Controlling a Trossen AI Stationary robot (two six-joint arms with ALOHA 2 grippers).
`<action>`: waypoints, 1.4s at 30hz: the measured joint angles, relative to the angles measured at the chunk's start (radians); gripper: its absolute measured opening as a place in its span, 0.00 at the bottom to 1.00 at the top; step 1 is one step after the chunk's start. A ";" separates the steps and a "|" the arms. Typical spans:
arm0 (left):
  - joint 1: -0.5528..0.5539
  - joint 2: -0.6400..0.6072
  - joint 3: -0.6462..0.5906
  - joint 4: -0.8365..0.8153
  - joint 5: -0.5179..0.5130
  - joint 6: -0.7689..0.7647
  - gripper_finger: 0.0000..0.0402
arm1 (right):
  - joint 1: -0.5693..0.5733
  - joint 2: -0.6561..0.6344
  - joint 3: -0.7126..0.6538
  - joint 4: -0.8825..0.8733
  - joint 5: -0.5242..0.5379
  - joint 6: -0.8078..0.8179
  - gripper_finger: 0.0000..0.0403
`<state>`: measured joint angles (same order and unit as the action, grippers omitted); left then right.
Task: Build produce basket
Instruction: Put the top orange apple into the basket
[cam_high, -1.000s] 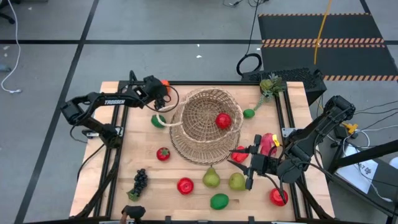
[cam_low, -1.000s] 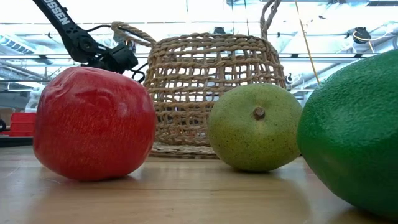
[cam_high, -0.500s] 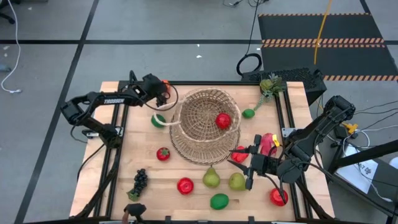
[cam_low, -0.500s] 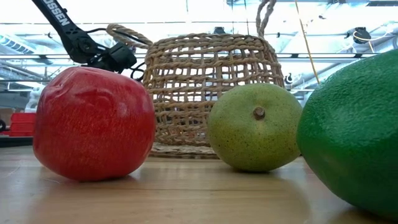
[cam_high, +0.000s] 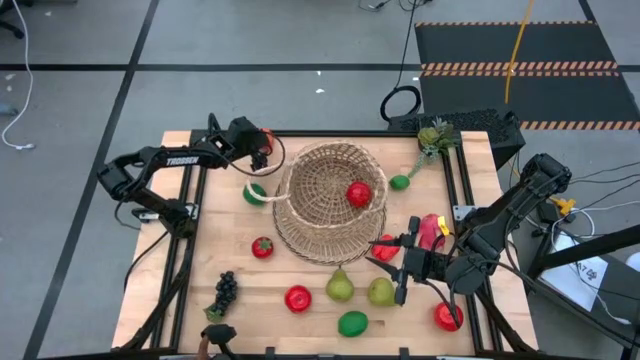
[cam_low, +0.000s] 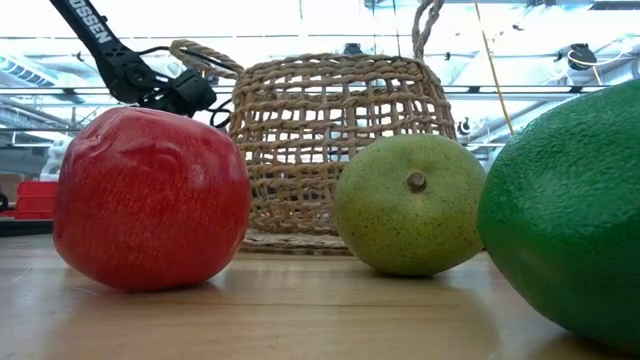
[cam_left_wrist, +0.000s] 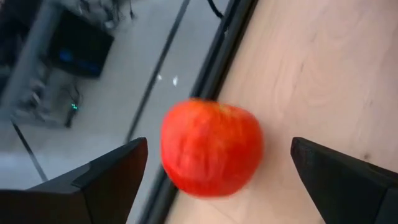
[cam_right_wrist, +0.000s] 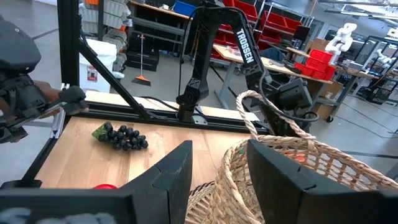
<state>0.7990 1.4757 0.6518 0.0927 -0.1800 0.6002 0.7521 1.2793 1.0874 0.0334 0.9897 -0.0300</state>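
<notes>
Fingers of the left end effector stand wide apart at the far left corner of the surface, with a red fruit lying between them but untouched; it sits by the surface's dark edge rail. The left arm reaches in from the left side.

The right end effector hovers high over the near right part of the surface, just beside the basket and a pear. Its fingers are partly closed, with a gap between them, and I cannot tell whether they clamp anything. Pink dragon fruit lies next to the right arm.

The basket stands mid-surface, its handle hanging to the left, with one red fruit inside. Around it on the surface: a lime at the far right, a green piece under the handle, a small red one on the left, grapes at the near left, another red fruit, a second pear, a lime along the near edge, and a red fruit at the near right.
</notes>
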 joint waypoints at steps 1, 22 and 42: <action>-0.003 0.014 0.001 0.002 -0.009 -0.020 0.99 | 0.000 0.000 0.000 0.000 0.000 -0.002 0.37; -0.060 0.259 0.123 0.036 -0.215 -0.083 0.96 | 0.000 0.000 0.000 -0.009 0.000 -0.011 0.37; -0.131 0.055 0.122 -0.109 -0.330 -0.085 0.86 | 0.000 0.000 0.000 -0.008 0.000 -0.011 0.37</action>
<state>0.6677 1.5307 0.7738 -0.0159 -0.5100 0.5155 0.7525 1.2793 1.0874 0.0250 0.9899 -0.0414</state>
